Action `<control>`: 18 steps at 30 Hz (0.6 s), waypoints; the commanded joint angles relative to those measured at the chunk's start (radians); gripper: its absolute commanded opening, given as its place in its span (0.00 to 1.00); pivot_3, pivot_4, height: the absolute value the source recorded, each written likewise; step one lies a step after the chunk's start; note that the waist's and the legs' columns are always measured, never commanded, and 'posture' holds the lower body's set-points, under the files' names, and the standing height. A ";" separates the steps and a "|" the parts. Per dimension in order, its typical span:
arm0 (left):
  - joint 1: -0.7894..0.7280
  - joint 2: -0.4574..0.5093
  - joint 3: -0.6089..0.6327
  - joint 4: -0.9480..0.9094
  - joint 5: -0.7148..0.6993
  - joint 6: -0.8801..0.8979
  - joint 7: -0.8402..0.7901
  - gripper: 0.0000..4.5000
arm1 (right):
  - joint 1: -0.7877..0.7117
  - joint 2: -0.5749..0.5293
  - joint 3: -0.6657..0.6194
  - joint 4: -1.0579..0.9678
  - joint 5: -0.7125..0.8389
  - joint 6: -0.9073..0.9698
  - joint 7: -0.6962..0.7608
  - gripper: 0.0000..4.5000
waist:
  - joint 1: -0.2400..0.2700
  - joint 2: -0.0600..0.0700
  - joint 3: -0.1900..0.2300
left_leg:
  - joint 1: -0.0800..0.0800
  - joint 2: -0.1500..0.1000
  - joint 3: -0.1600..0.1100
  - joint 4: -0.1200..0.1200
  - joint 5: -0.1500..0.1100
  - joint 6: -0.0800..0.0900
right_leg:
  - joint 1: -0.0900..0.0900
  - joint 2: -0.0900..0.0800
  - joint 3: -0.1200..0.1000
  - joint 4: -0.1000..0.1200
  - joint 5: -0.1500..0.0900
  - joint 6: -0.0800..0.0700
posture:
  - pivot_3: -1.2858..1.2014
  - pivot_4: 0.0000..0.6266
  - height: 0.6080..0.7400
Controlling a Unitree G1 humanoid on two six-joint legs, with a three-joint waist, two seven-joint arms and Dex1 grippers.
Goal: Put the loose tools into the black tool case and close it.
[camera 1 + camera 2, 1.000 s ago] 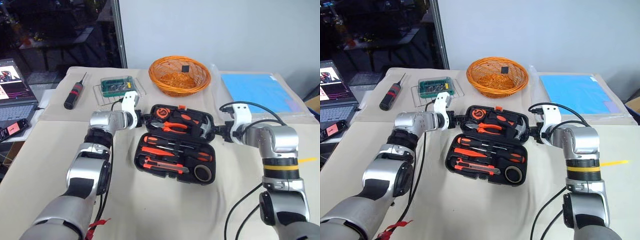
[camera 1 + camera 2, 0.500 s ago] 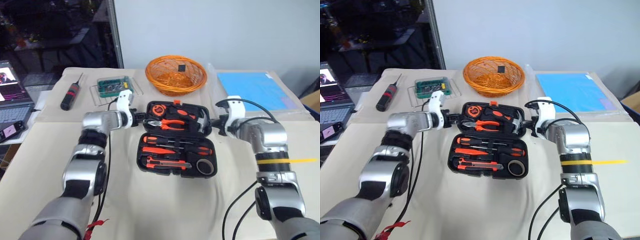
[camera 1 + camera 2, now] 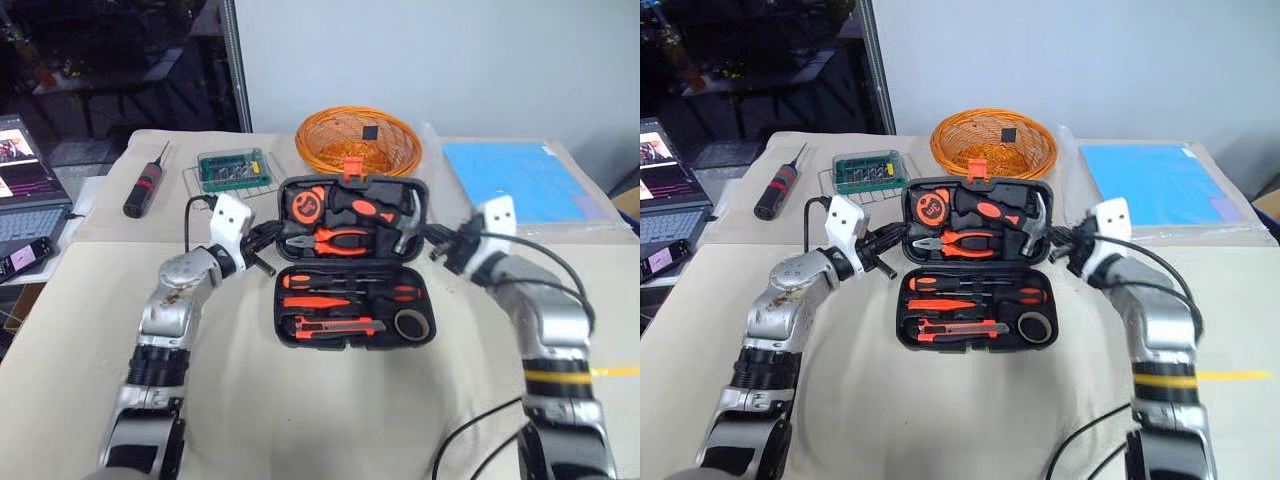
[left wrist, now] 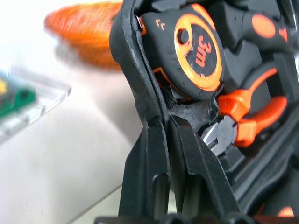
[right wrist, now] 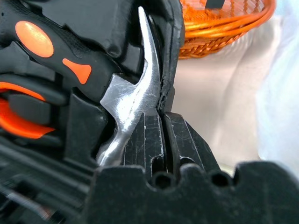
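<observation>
The left gripper (image 3: pixel 262 247) and right gripper (image 3: pixel 440 248) each pinch a side rim of the black tool case (image 3: pixel 354 262) (mid-table, lid half-raised), whose stiff, tool-laden lid probably swings heavily, so rim grips suit.

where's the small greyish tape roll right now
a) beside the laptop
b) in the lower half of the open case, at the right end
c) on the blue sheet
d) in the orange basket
b: the tape roll sits in a recess at the right end of the lower half of the black tool case, next to the utility knife.
</observation>
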 commanded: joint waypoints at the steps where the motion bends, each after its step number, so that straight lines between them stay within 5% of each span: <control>1: 0.040 0.025 -0.072 -0.105 -0.001 -0.095 -0.102 0.01 | 0.061 -0.019 -0.020 -0.220 0.084 -0.026 0.051 0.00 | 0.001 0.000 0.000 | 0.001 0.000 0.000 0.000 0.000 0.000 | 0.001 0.000 0.000 0.000 0.000 0.000 | 0.52 0.24 1.00; 4: 0.102 0.094 -0.010 -0.191 -0.151 0.118 -0.166 0.01 | 0.186 -0.066 -0.066 -0.305 0.100 -0.038 0.089 0.00 | 0.000 0.000 0.000 | 0.004 0.000 0.001 0.000 0.000 0.000 | 0.004 0.000 0.000 0.000 0.000 0.000 | 0.52 0.24 1.00; 7: 0.170 0.270 0.072 -0.226 -0.321 0.386 -0.297 0.21 | 0.343 -0.121 -0.138 -0.398 0.136 -0.073 0.169 0.21 | -0.003 0.001 -0.001 | 0.009 0.003 0.000 0.000 -0.001 0.001 | 0.007 0.000 0.001 0.000 -0.001 -0.001 | 0.52 0.24 1.00; 11: 0.210 0.484 0.104 -0.093 -0.348 0.438 -0.482 0.53 | 0.537 -0.175 -0.249 -0.524 0.186 -0.056 0.231 0.50 | -0.008 0.001 0.000 | 0.012 0.006 0.001 0.000 -0.003 0.005 | 0.009 0.003 0.001 0.001 -0.004 -0.003 | 0.52 0.24 1.00; 16: 0.105 0.578 0.120 0.056 -0.383 0.475 -0.605 0.93 | 0.863 -0.256 -0.440 -0.650 0.187 -0.032 0.366 0.51 | 0.016 0.002 0.000 | 0.021 0.010 0.001 0.000 -0.005 0.000 | 0.015 0.004 0.000 0.001 -0.011 -0.004 | 0.52 0.24 1.00; 18: 0.077 0.588 0.122 0.032 -0.438 0.527 -0.665 1.00 | 0.930 -0.257 -0.508 -0.672 0.295 0.010 0.398 0.39 | 0.018 -0.001 -0.001 | 0.026 0.012 0.001 0.000 -0.007 -0.003 | 0.019 0.004 -0.001 0.000 -0.012 -0.006 | 0.52 0.24 1.00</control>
